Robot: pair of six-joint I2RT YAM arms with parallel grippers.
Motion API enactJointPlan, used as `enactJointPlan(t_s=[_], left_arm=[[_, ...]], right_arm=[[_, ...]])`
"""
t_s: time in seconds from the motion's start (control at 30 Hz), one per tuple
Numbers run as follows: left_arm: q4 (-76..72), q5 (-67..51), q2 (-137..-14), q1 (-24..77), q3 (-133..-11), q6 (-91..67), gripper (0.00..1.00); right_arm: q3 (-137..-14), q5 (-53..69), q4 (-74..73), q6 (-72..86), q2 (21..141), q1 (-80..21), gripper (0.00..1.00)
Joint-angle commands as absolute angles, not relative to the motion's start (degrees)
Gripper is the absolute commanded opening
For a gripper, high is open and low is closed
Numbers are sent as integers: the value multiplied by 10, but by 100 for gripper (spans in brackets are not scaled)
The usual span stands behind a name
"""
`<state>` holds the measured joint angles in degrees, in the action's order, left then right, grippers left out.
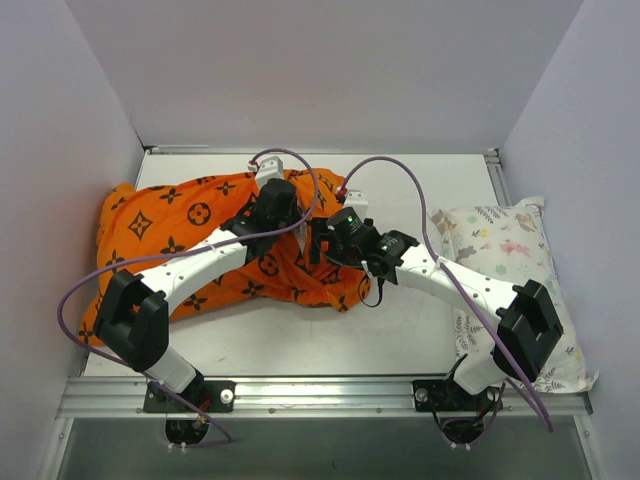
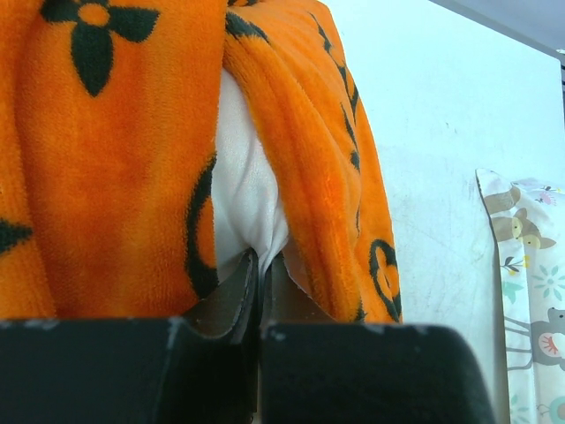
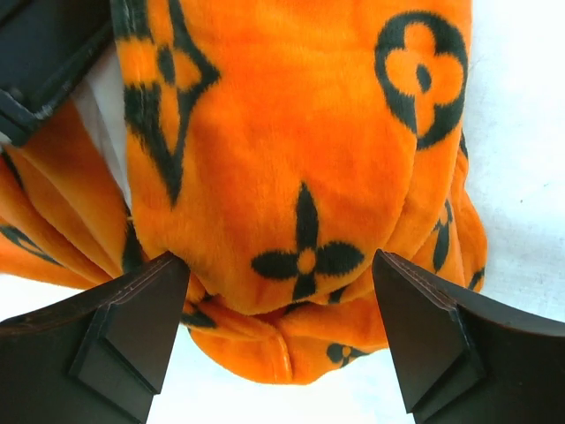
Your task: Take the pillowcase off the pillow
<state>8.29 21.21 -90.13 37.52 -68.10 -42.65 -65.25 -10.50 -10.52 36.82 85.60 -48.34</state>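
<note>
White table (image 1: 400, 330), pale walls (image 1: 300, 70). Right gripper (image 3: 278, 265) is gaping wide around the one pillowcase (image 3: 291, 159), left gripper (image 2: 260, 265) is pinching the one pillow (image 2: 243, 203) inside.

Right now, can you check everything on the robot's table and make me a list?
Surface: white table, lightly scuffed.
Job's things: orange pillowcase bunched around the pillow, white showing at the opening.
Clutter: animal-print pillow at the right edge.
Grippers: left gripper shut, pinching the pillow; right gripper open, fingers astride a pillowcase fold.
Cables: purple cables loop over both arms.
Surroundings: pale walls on three sides; metal rail in front.
</note>
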Motion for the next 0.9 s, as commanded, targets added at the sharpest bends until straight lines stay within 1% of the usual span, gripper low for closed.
enactJointPlan(t_s=[0.0, 0.23, 0.33, 0.53, 0.6, 0.63, 0.67, 0.73, 0.77, 0.83, 0.87], left_arm=[[38, 180, -891, 385, -679, -437, 0], [37, 178, -888, 383, -673, -434, 0], [38, 174, -888, 382, -674, -434, 0], [44, 174, -886, 383, -673, -432, 0], [45, 176, -884, 382, -676, -432, 0], [44, 177, -884, 381, -676, -432, 0], [44, 177, -884, 381, -678, -432, 0], [50, 182, -885, 379, -683, -432, 0], [53, 185, -886, 378, -686, -432, 0], [67, 206, -884, 372, -693, -438, 0], [68, 209, -878, 359, -691, -444, 0]], right_arm=[[-686, -148, -102, 363, 855, -489, 87], [-675, -152, -78, 364, 834, -501, 88], [-704, -155, -90, 360, 859, -501, 88], [-718, -158, -101, 375, 899, -491, 87], [-708, -144, -103, 394, 905, -472, 79], [-691, -136, -103, 399, 909, -465, 70], [-684, -128, -104, 405, 911, -457, 49], [-664, -120, -114, 409, 903, -440, 29], [-634, -124, -117, 409, 892, -436, 13], [-600, -134, -126, 410, 855, -412, 4], [-552, -129, -127, 410, 838, -399, 0]])
